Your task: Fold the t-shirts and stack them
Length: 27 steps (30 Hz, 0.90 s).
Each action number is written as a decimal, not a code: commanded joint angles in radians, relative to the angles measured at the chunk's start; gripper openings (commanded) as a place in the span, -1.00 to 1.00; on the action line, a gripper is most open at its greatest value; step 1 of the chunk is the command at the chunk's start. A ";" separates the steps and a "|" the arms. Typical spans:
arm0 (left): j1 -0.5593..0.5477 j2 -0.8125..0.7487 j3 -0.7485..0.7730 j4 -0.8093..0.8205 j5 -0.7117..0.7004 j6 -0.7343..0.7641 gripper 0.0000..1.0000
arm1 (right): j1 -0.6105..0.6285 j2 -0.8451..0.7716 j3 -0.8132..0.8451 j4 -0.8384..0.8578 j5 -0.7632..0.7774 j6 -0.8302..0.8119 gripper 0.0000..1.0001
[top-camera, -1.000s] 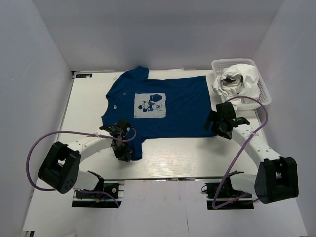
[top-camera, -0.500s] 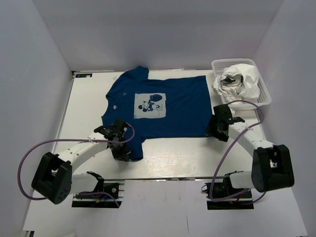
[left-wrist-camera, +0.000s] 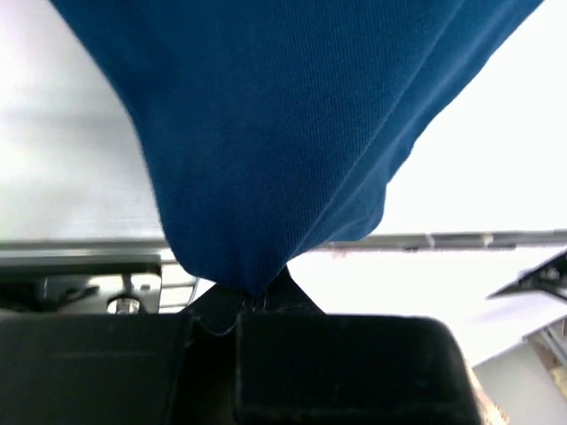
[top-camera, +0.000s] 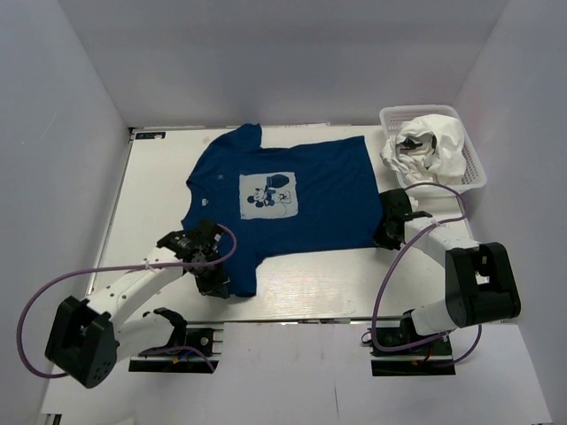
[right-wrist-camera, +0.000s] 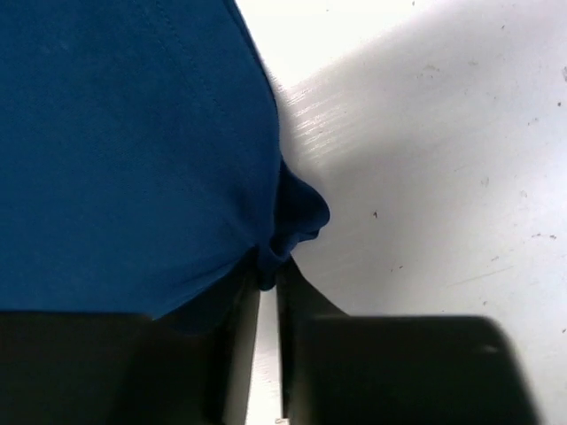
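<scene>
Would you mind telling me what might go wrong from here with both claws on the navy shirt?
The left claw and right claw each pinch only a small edge of the navy t-shirt, so the cloth may slip out when lifted. If the claws pull unevenly, the fold may come out skewed. The right claw works close to the basket and might nudge it.

Bare table (top-camera: 155, 204) shows down the left of the frame beside the navy t-shirt (top-camera: 310, 190), and in a strip along the bottom between the two arms (top-camera: 142, 282). The upper right corner is taken by the white basket (top-camera: 478, 166), heaped with a white t-shirt (top-camera: 443, 133), close behind the right gripper (top-camera: 387, 232). Plain walls (top-camera: 62, 133) hem the table left and right, and purple cables (top-camera: 80, 269) loop outward from both arms.
</scene>
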 commanded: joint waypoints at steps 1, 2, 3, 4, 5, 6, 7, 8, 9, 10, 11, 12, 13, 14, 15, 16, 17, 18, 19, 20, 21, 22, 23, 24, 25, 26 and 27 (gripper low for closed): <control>-0.004 -0.079 -0.010 -0.089 0.062 0.012 -1.00 | -0.005 -0.011 -0.033 0.046 0.013 -0.001 -0.75; -0.004 -0.105 -0.010 -0.118 0.062 0.012 -1.00 | -0.005 -0.013 -0.034 0.041 0.003 -0.005 -0.93; -0.004 -0.115 -0.010 -0.132 0.073 0.012 -1.00 | -0.002 -0.014 -0.034 0.035 -0.004 -0.007 -0.97; -0.004 -0.124 -0.010 -0.146 0.073 0.012 -1.00 | -0.003 -0.019 -0.028 0.009 -0.018 -0.007 -0.97; -0.004 -0.124 -0.010 -0.167 0.073 0.012 -1.00 | 0.000 -0.036 -0.028 -0.009 -0.021 -0.010 -1.00; -0.004 -0.124 -0.010 -0.168 0.085 0.012 -1.00 | 0.003 -0.062 -0.029 -0.052 -0.024 -0.013 -1.00; -0.004 -0.124 0.004 -0.168 0.085 0.012 -1.00 | -0.002 -0.074 -0.037 -0.066 -0.036 -0.016 -1.00; -0.004 -0.124 0.016 -0.157 0.085 0.012 -1.00 | 0.004 -0.109 -0.046 -0.074 -0.053 -0.022 -1.00; -0.004 -0.124 0.016 -0.142 0.094 0.012 -1.00 | 0.000 -0.140 -0.052 -0.089 -0.056 -0.028 -1.00; 0.005 -0.109 0.044 -0.128 0.094 0.021 -1.00 | 0.003 -0.160 -0.055 -0.092 -0.070 -0.041 -1.00; 0.005 -0.093 0.059 -0.105 0.094 0.030 -1.00 | 0.000 -0.166 -0.049 -0.091 -0.084 -0.041 -1.00; 0.015 -0.075 0.079 -0.105 0.094 0.030 -1.00 | 0.001 -0.165 -0.036 -0.100 -0.092 -0.047 -1.00; 0.015 -0.054 0.132 -0.092 0.073 0.039 -1.00 | 0.004 -0.160 -0.013 -0.102 -0.098 -0.050 -1.00; 0.015 -0.008 0.160 -0.092 0.064 0.039 -1.00 | 0.004 -0.154 0.013 -0.100 -0.104 -0.050 -1.00; 0.015 0.015 0.211 -0.071 0.064 0.050 -1.00 | 0.006 -0.148 0.038 -0.102 -0.113 -0.058 -1.00; 0.015 0.038 0.234 -0.062 0.064 0.050 -1.00 | 0.003 -0.119 0.055 -0.106 -0.109 -0.058 -1.00; 0.015 0.058 0.254 -0.062 0.054 0.059 -1.00 | 0.003 -0.111 0.067 -0.108 -0.106 -0.061 -1.00; 0.015 0.094 0.286 -0.034 0.054 0.059 -1.00 | 0.003 -0.097 0.107 -0.114 -0.115 -0.074 -1.00; 0.015 0.109 0.298 -0.025 0.054 0.059 -1.00 | 0.001 -0.079 0.121 -0.123 -0.113 -0.078 -1.00; 0.024 0.126 0.314 -0.025 0.054 0.068 -1.00 | 0.003 -0.073 0.133 -0.128 -0.106 -0.084 -1.00; 0.024 0.158 0.347 -0.025 0.054 0.068 -1.00 | 0.003 -0.051 0.173 -0.148 -0.104 -0.097 -1.00; 0.024 0.173 0.366 -0.025 0.054 0.068 -1.00 | 0.001 -0.045 0.184 -0.152 -0.106 -0.102 -1.00; 0.036 0.189 0.383 -0.025 0.054 0.068 -1.00 | 0.001 -0.034 0.211 -0.160 -0.112 -0.113 -1.00; 0.050 0.206 0.419 -0.025 0.054 0.068 -1.00 | 0.004 -0.031 0.225 -0.172 -0.116 -0.114 -1.00; 0.068 0.242 0.438 -0.025 0.045 0.068 -1.00 | 0.001 -0.009 0.248 -0.183 -0.121 -0.127 -1.00; 0.077 0.264 0.479 -0.025 0.033 0.068 -1.00 | 0.003 0.001 0.271 -0.186 -0.121 -0.125 -1.00; 0.090 0.285 0.504 -0.039 0.013 0.068 -1.00 | 0.003 0.009 0.282 -0.194 -0.121 -0.127 -1.00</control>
